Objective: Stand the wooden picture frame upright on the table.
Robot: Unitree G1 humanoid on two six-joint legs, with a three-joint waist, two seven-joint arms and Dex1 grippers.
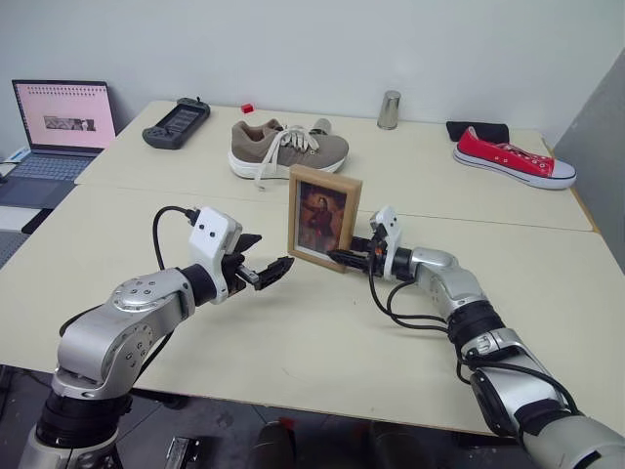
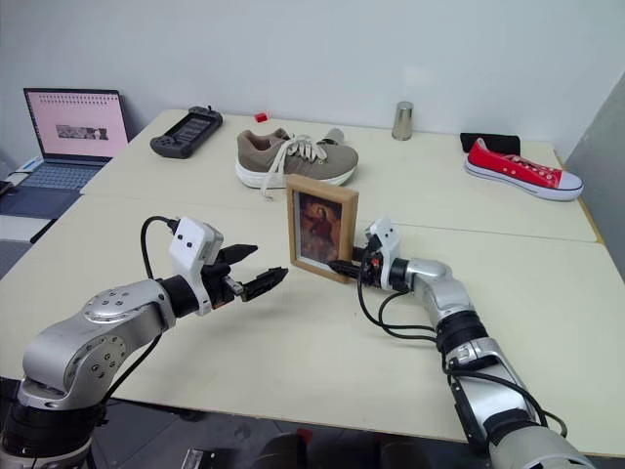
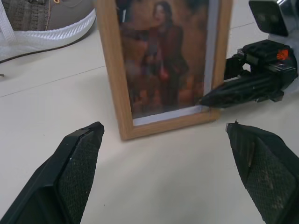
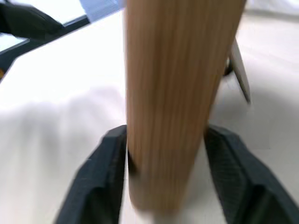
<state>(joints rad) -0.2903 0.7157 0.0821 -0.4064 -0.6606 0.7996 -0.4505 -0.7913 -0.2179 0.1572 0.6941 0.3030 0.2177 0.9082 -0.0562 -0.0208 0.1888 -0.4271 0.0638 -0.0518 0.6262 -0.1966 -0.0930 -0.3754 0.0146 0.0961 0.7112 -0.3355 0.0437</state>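
The wooden picture frame (image 1: pixel 324 217) is seen standing upright on the table (image 1: pixel 293 342), portrait side turned toward the robot, in front of a tan sneaker (image 1: pixel 286 149). The right gripper (image 1: pixel 344 256) is placed at the frame's lower right edge, one finger on either side of the wood (whether they press it or have just let go cannot be told). The left gripper (image 1: pixel 262 262) is held wide apart, empty, just left of the frame. A red sneaker (image 1: pixel 512 157) lies at the far right.
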